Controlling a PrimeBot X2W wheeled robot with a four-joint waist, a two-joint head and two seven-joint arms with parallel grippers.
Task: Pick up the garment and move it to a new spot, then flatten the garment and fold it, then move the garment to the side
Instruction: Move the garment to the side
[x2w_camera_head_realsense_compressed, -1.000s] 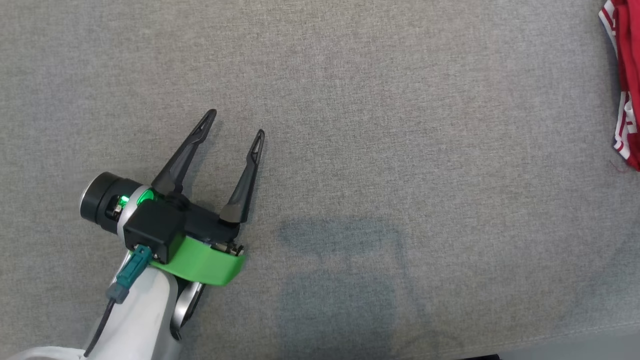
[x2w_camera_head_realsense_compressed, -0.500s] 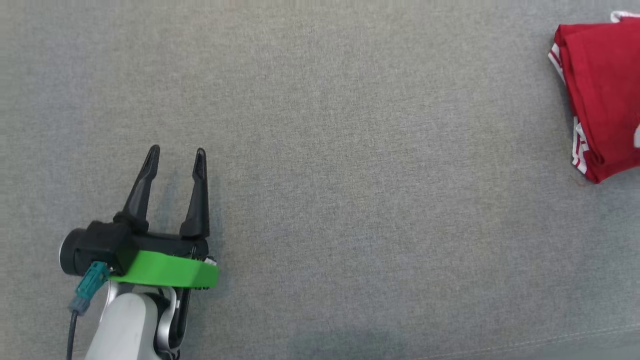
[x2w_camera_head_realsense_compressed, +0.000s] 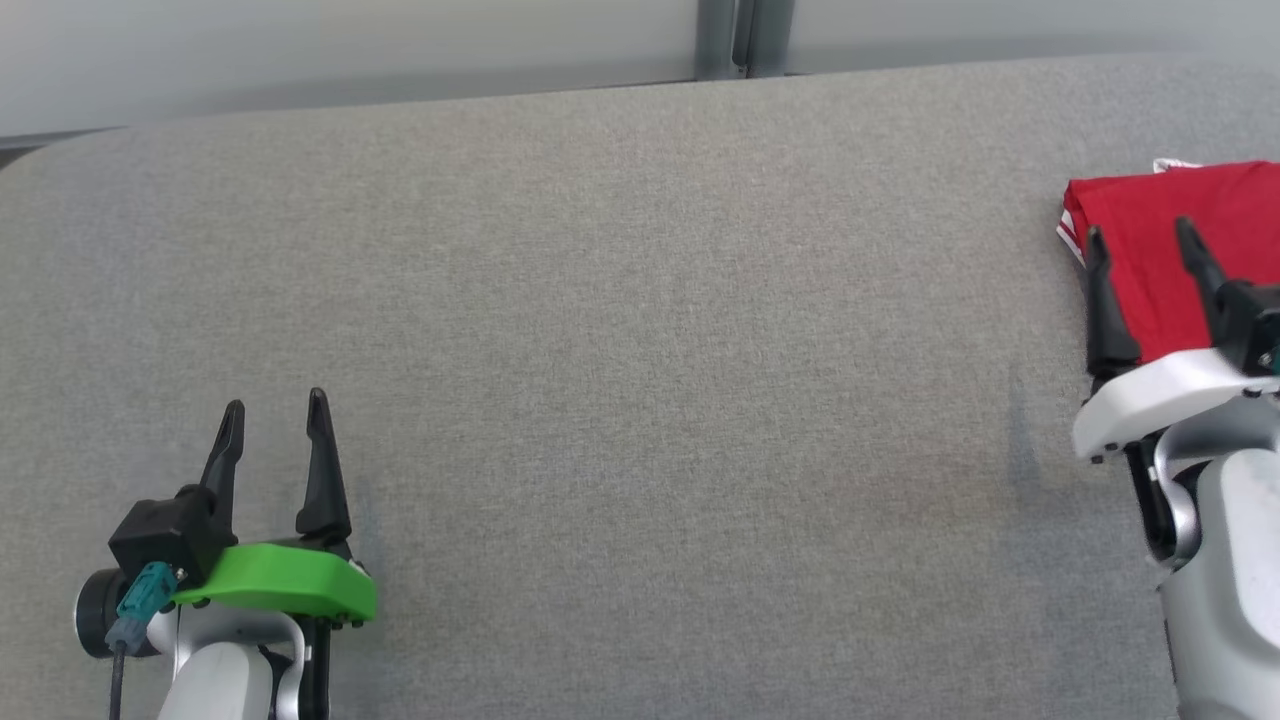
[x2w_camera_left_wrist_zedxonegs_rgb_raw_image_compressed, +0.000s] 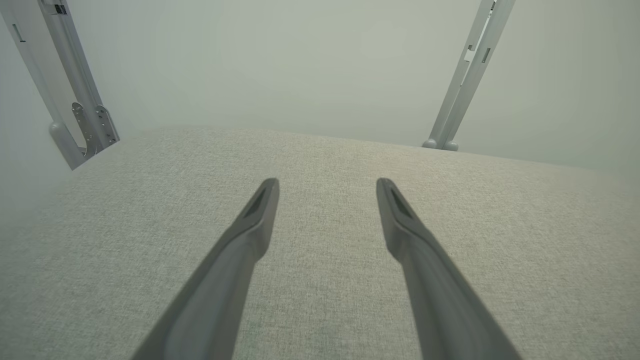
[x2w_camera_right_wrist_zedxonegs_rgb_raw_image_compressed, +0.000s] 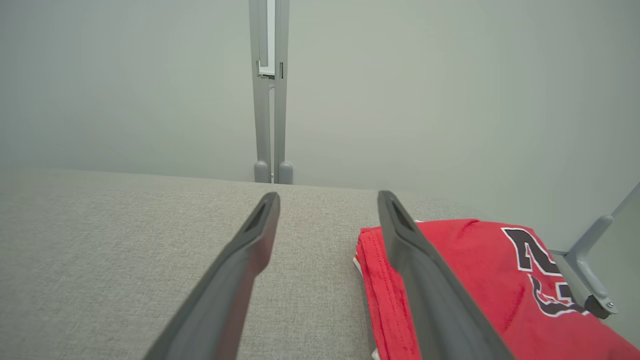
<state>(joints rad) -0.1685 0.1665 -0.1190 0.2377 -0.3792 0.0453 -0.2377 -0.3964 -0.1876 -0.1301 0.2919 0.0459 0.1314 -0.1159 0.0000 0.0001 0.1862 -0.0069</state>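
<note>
While both left gripper (x2w_camera_head_realsense_compressed: 277, 400) and right gripper (x2w_camera_head_realsense_compressed: 1138, 228) gape wide and empty, the right fingers (x2w_camera_head_realsense_compressed: 1103, 310) beside the folded red jersey (x2w_camera_head_realsense_compressed: 1200, 195) could snag and unfold it.

Soft, even brightness; a faint shadow lies beside the left tool (x2w_camera_head_realsense_compressed: 277, 400) on the worktop (x2w_camera_head_realsense_compressed: 640, 350); wrist views hazy, posts (x2w_camera_left_wrist_zedxonegs_rgb_raw_image_compressed: 465, 75) leaning.

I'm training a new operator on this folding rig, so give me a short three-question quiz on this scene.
1. True or false: the red garment lies folded on the grey table.
2. The right gripper is: A shut on the garment; B open over its edge; C above the table's middle.
3. Fill in: the left gripper has its jaws ____.
Key: 1 true; 2 B; 3 open.
</note>
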